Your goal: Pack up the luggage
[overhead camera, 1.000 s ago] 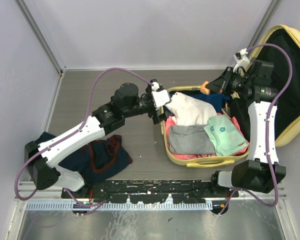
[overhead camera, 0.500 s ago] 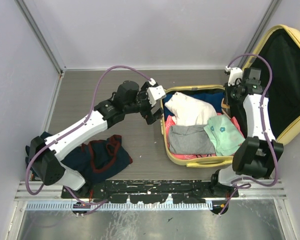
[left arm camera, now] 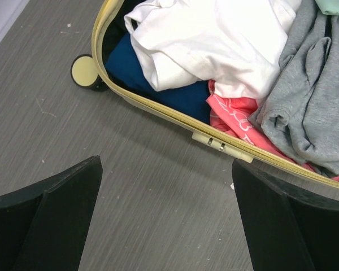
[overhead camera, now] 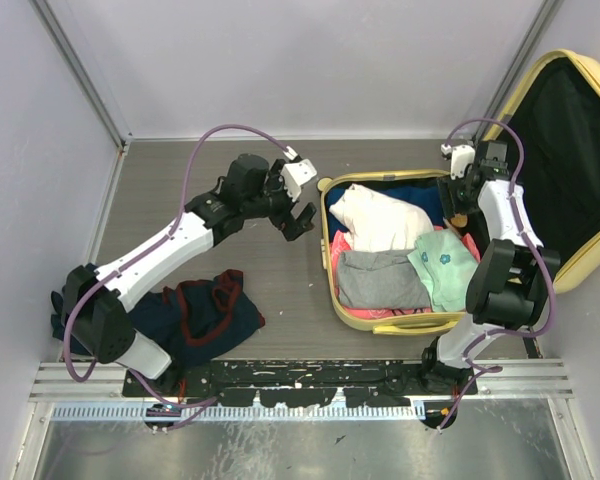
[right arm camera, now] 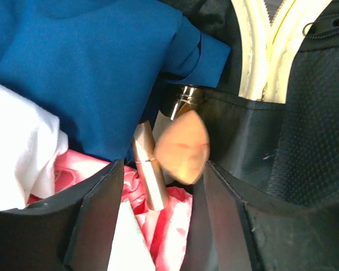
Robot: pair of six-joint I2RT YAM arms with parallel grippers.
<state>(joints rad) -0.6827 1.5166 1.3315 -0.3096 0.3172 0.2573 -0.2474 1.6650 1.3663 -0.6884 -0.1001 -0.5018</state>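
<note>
Luggage [overhead camera: 395, 322] lies open on the table [overhead camera: 180, 180], on the R side, w/ its lid [overhead camera: 570, 140] standing up at the far R. Inside are a white shirt [overhead camera: 380, 220], a grey top [overhead camera: 380, 280], a mint green cloth [overhead camera: 450, 268] w/ little flowers, a pink cloth [left arm camera: 231, 110] & a blue cloth [right arm camera: 90, 68] at the back.

R tool [overhead camera: 460, 203] hangs over the back R corner of the luggage, fingers spread apart. An orange sponge [right arm camera: 182, 147] is between the fingers; can't tell if they touch it. A rose-gold tube [right arm camera: 148, 172] lies just beside it on the pink cloth.

L tool [overhead camera: 292, 218] is over bare table just L of the luggage, fingers spread wide, holding nothing. A dark blue & red cloth [overhead camera: 215, 310] lies on the table near the L arm's base.
</note>
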